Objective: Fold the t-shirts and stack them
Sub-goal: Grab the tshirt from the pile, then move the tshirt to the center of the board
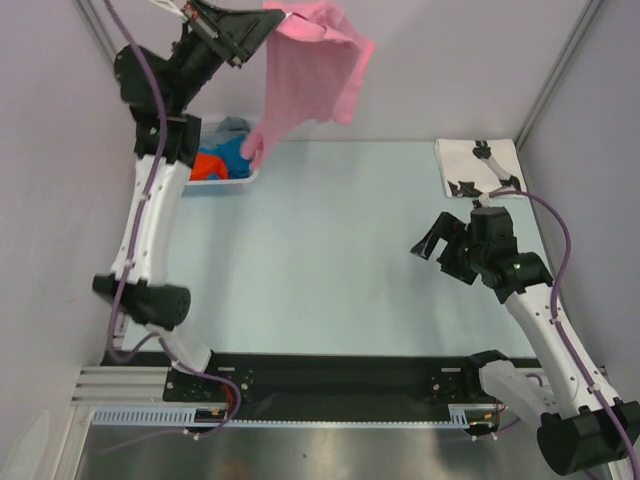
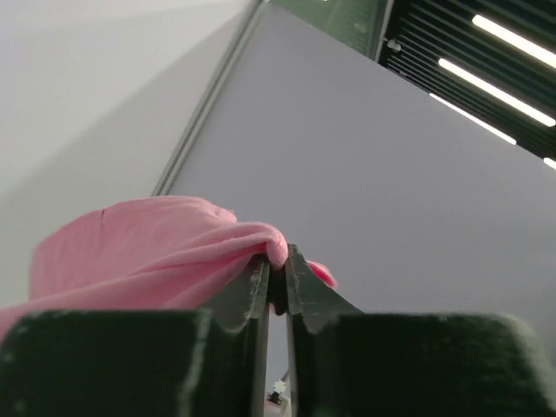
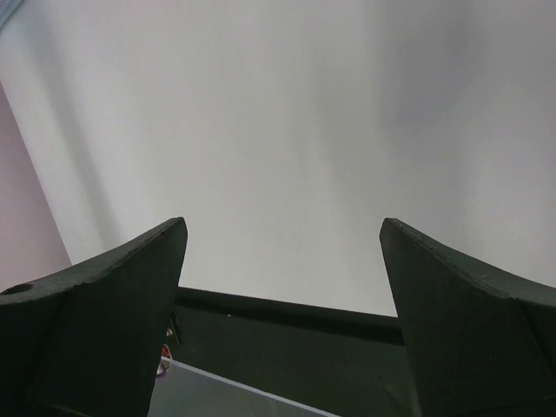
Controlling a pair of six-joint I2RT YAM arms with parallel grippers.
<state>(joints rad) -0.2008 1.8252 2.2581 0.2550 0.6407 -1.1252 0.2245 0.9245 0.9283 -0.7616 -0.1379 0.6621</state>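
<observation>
1. Top external view: nearest me, the right gripper (image 1: 435,250) hovers over the table (image 1: 330,250), jaws spread wide and empty.
2. Beyond it, a folded white shirt (image 1: 455,160) lies at the far right corner; that looks like the stacking spot.
3. Far left, the basket (image 1: 232,184) holds other shirts (image 1: 208,165).
4. Above it, the left gripper (image 1: 265,25) pinches the pink shirt (image 1: 310,70), which hangs bunched. I'd have the free gripper take a second corner, spread the cloth, then lay it flat.

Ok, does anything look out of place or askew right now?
Nothing damaged or spilled. The pink cloth t-shirt hangs bunched from the left gripper, pinched at a fold, its tail over the white plastic lattice basket.
</observation>
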